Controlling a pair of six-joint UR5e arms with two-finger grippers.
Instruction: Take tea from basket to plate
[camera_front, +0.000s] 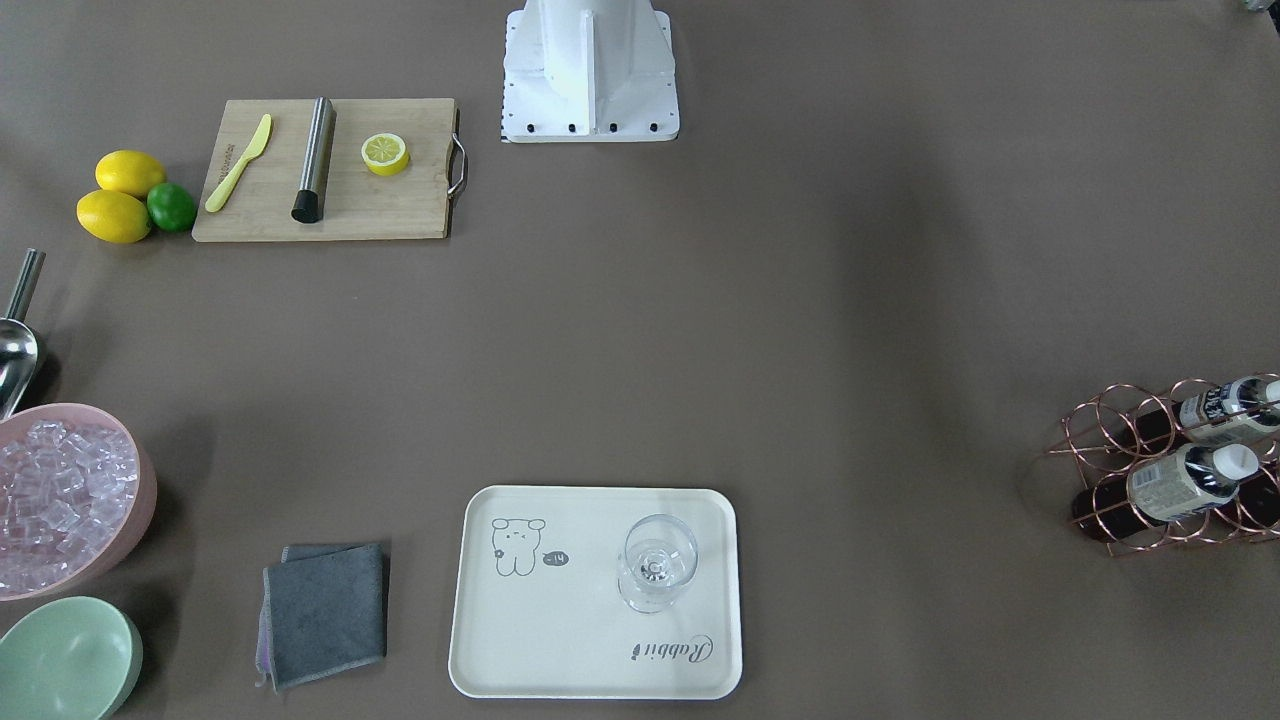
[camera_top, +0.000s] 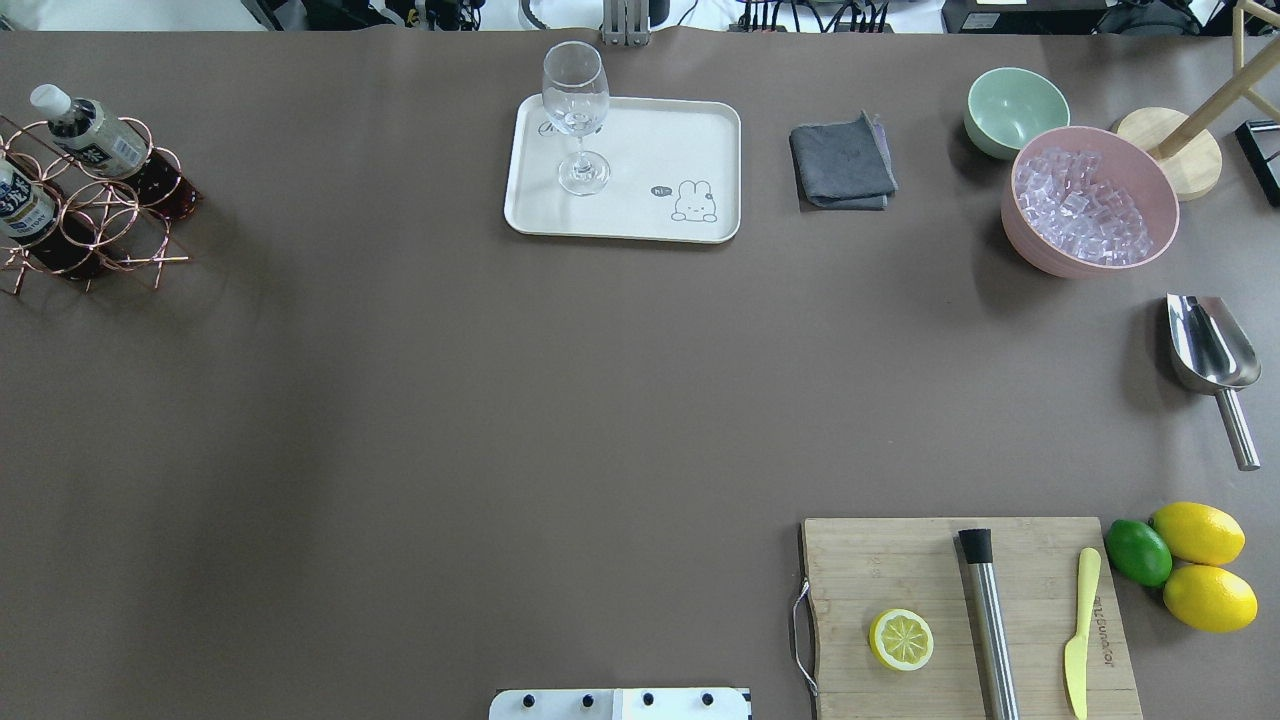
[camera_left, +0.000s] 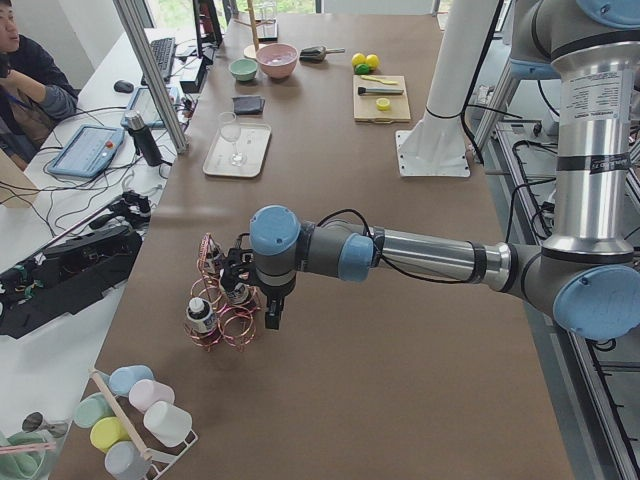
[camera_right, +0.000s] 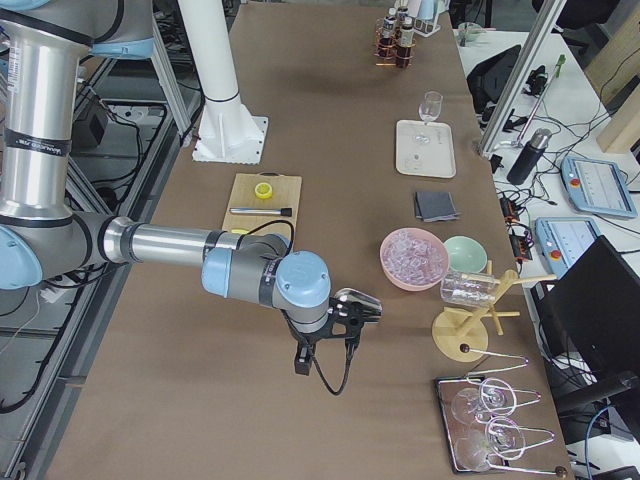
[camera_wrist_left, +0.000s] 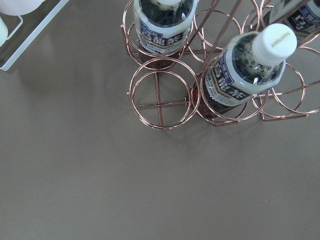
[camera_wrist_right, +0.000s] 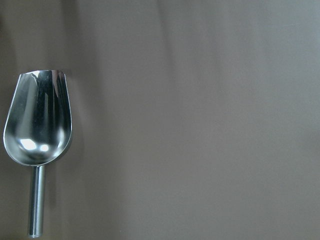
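Observation:
The copper wire basket (camera_front: 1110, 420) stands at the table's left end, also seen in the overhead view (camera_top: 110, 225) and the left wrist view (camera_wrist_left: 160, 92). Tea bottles (camera_front: 1190, 485) (camera_top: 85, 125) with white caps stand in its rings; three show in the left wrist view (camera_wrist_left: 245, 75), beside an empty ring. The cream plate (camera_front: 560, 620) (camera_top: 650, 140) holds a wine glass (camera_front: 655, 565). My left gripper (camera_left: 278, 300) hangs over the basket (camera_left: 235, 330); it is open. My right gripper (camera_right: 360, 312) hovers over a steel scoop (camera_wrist_right: 40, 125); it is open too.
A wooden cutting board (camera_top: 960, 620) holds a lemon half, a steel muddler and a yellow knife. Lemons and a lime (camera_top: 1136, 552) lie beside it. A pink bowl of ice (camera_top: 1090, 200), a mint-green bowl (camera_top: 1015, 110) and a grey cloth (camera_top: 842, 165) sit right of the plate.

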